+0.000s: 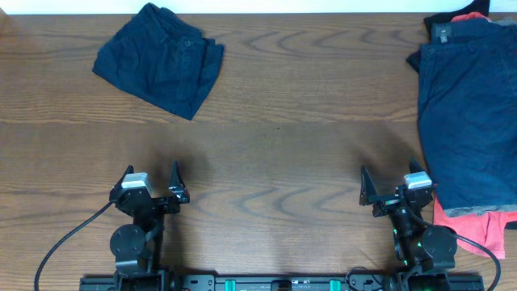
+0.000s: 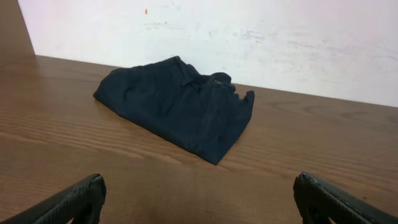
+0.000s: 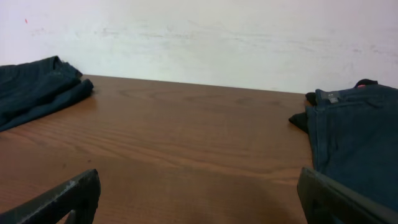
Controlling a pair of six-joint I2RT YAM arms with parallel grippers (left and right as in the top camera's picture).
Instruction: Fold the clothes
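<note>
Grippers (image 1: 151, 174) (image 1: 390, 176) two, folded garments several.

Both YAM arms sit low at the robot's own side of the overhead view, well apart, wrists aimed forward. The left gripper (image 1: 151, 168) is spread wide, its two dark fingers (image 1: 176, 174) splayed in a V and gripping nothing. Its wrist camera catches only the fingertips (image 2: 81, 199) at the bottom corners. The right gripper (image 1: 388, 167) mirrors it, jaws wide apart and empty, its fingertips (image 3: 74, 196) likewise at the lower corners. A pale block (image 1: 137, 182) tops each wrist, and small green lights (image 1: 416, 242) glow on the right arm.
</note>
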